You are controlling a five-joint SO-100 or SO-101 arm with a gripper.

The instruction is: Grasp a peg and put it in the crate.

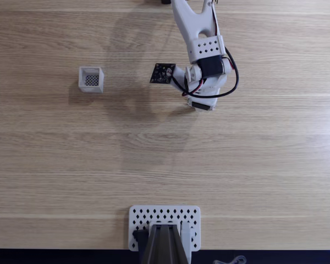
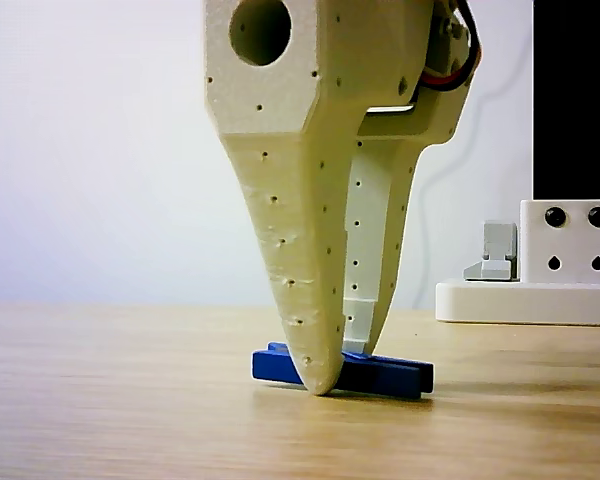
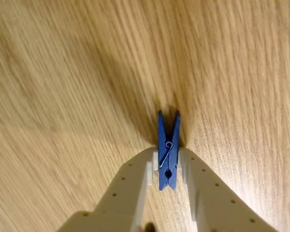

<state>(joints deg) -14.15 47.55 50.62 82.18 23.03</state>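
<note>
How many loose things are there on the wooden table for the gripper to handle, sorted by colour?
Blue: 1, the peg, lying between the fingers of the gripper.
White: 1, the crate, standing apart from the arm.
Total: 2.

1. One blue clothes peg [image 3: 167, 152], lying on the wooden table [image 1: 71, 159].
2. One small white crate [image 1: 91, 80] with a dark mesh floor.
3. One white perforated plate [image 1: 165, 217] at the table's near edge in the fixed view.
4. One robot arm [image 1: 201, 49], with one two-finger gripper [image 3: 167, 164].
</note>
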